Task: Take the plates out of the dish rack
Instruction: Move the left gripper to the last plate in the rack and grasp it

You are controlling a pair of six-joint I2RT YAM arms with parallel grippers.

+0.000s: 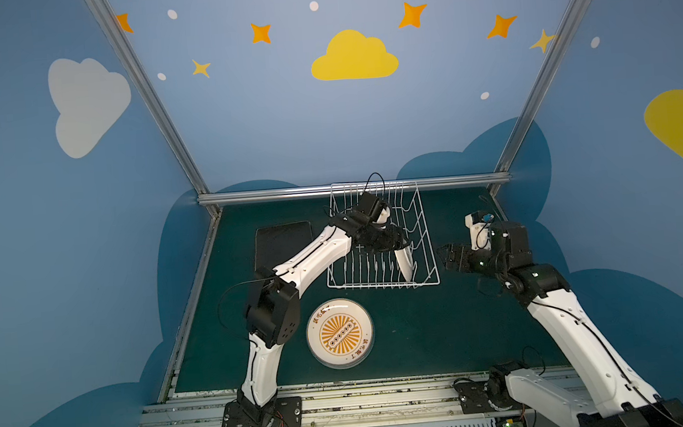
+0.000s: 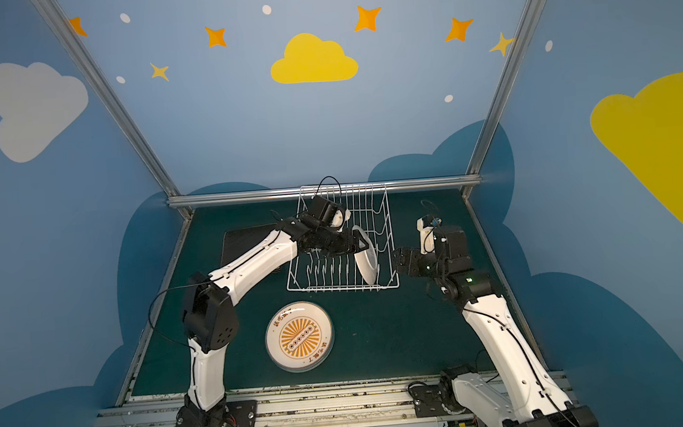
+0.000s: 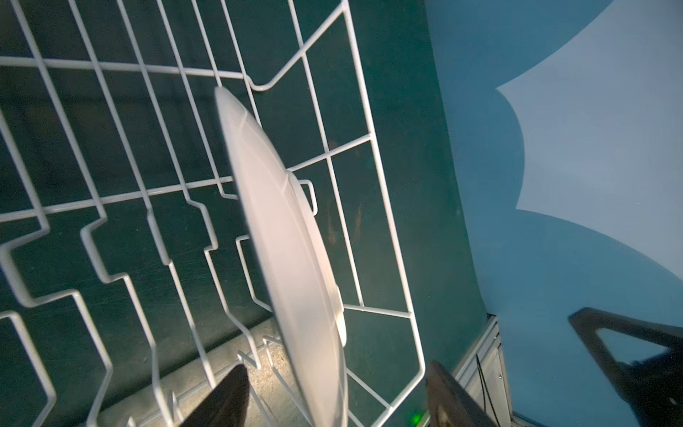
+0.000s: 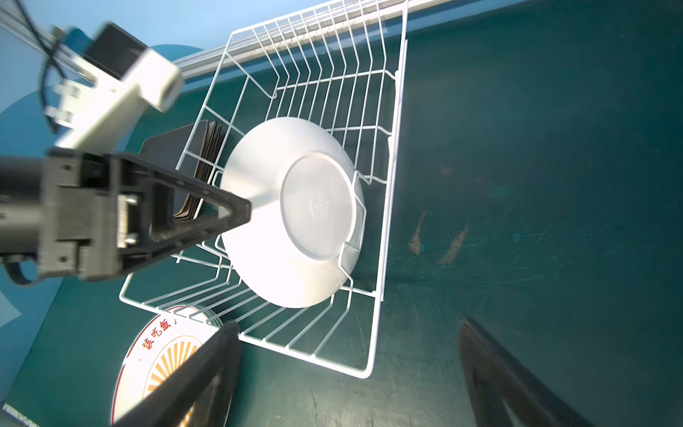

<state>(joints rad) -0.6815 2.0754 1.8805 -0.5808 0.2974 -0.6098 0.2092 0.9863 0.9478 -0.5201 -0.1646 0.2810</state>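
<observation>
**Near edge:** aluminium rail (image 1: 387,398) with both arm bases bolted to it.

**Unloaded, round:** pile of white round plates (image 1: 339,333) lying flat on the green tabletop (image 1: 424,333), in front of the dish rack. The orange sunburst faces up. Several rims show, but the count cannot be told.

**Unloaded, square:** black square plates (image 1: 284,244) stacked flat on the tabletop, backs up, just beside the rack's left side. Layered edges show in the right wrist view.

**Dish rack** (image 1: 356,267)**:** white wire, at the back of the tabletop. Its tine rows are bare except at the right end.

**Still loaded:** one white round plate (image 4: 295,210) — on edge and tilted, its plain back toward the rack's right wall.

**Left claw** (image 3: 338,369)**:** spread, one finger on either side of this plate's upper rim with a gap on each side. It is not yet pinching.

**Right claw** (image 1: 445,256)**:** spread and empty, just outside the rack's right wall.

**Progress, judged:** nearly complete — only this one plate is seen left to grip, lift and set down.
</observation>
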